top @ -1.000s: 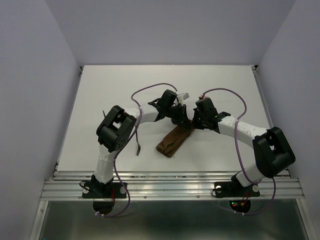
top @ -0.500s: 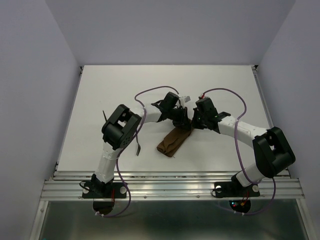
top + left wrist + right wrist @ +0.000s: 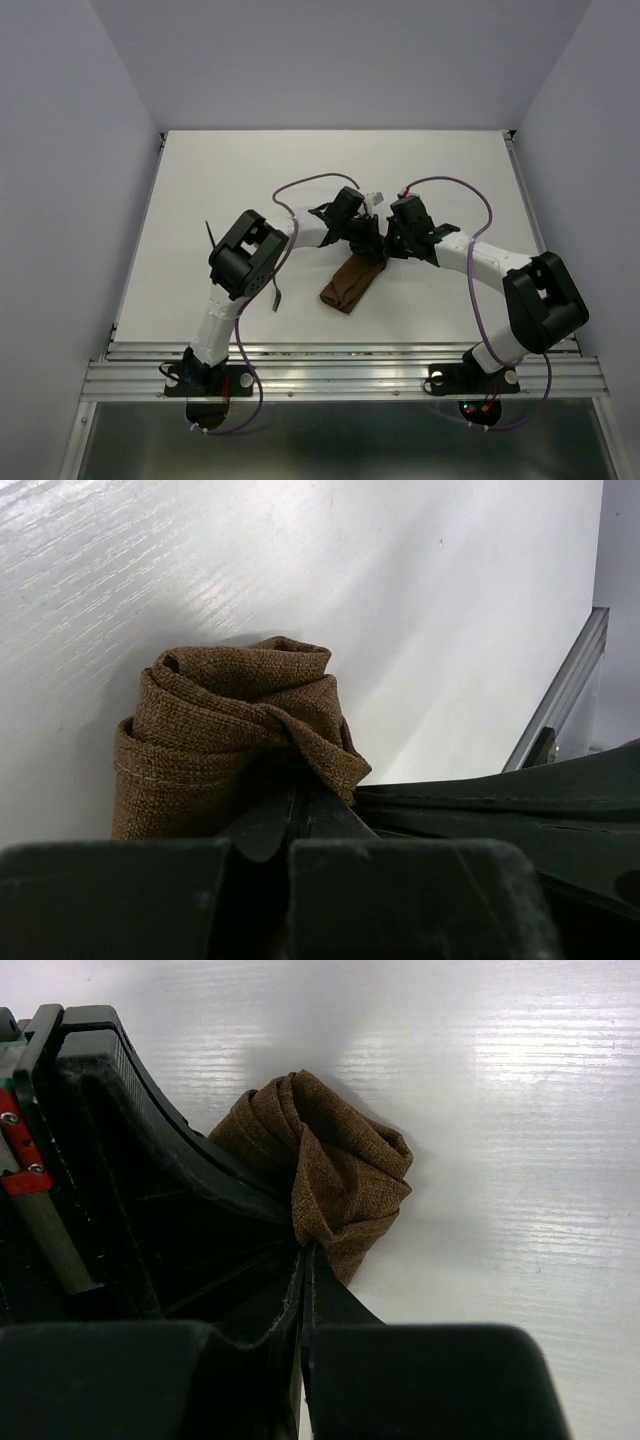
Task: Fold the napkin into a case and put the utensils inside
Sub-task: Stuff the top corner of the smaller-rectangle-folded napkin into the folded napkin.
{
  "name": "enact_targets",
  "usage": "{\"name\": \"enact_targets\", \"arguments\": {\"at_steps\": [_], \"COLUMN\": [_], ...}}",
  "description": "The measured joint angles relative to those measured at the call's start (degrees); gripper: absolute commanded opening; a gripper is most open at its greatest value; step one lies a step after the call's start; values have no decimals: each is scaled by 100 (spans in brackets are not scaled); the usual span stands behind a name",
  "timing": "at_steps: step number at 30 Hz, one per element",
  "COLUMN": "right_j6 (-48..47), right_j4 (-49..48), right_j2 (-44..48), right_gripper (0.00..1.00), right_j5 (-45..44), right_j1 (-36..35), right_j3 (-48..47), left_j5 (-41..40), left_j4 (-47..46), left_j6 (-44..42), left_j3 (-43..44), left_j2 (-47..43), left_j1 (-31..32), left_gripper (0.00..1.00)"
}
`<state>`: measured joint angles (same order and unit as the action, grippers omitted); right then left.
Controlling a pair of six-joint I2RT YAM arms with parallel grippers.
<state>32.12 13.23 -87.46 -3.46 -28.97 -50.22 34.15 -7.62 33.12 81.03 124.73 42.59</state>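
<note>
The dark brown napkin (image 3: 350, 285) lies rolled into a narrow bundle on the white table, running from near left to far right. Both grippers meet at its far end. My left gripper (image 3: 363, 243) is shut, with a fold of the napkin (image 3: 230, 730) pinched at its tips (image 3: 300, 792). From the other side my right gripper (image 3: 387, 246) is shut on a corner of the same cloth (image 3: 345, 1175), its tips (image 3: 306, 1252) closed tight. One thin dark utensil (image 3: 276, 294) lies left of the napkin beside the left arm. Another utensil (image 3: 209, 233) shows further left.
The left arm's elbow (image 3: 245, 262) hangs over the table between the two utensils. A metal rail (image 3: 340, 362) runs along the near edge. Purple cables loop above both wrists. White table (image 3: 450, 170) stretches behind the grippers.
The left arm's elbow has swung right, uncovering more of the far-left utensil. Both grippers and the napkin's far end have hardly shifted sideways. Both grips stay the same.
</note>
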Motion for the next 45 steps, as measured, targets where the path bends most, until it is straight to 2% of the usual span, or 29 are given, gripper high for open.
{"name": "enact_targets", "arguments": {"at_steps": [6,11,18,30,45], "right_j6": [2,2,2,-44,-85], "right_j4": [-22,-39,-44,-44,-44], "right_j2": [-11,-17,-92,-111,-348], "right_gripper": [1,1,1,1,1], "right_j5": [7,7,37,50,203], "right_j1": [0,0,0,0,0], "right_j3": [0,0,-92,-184,-321], "left_j5": [-251,-404,-372,-584,-258], "left_j4": [251,645,682,787,457], "left_j6": [-162,-428,-619,-693,-649], "left_j3": [-11,-254,-466,-844,-739], "left_j2": [-177,-780,-1318,-1019,-682], "left_j1": [35,7,4,-103,-107], "left_gripper": [0,0,0,0,0]}}
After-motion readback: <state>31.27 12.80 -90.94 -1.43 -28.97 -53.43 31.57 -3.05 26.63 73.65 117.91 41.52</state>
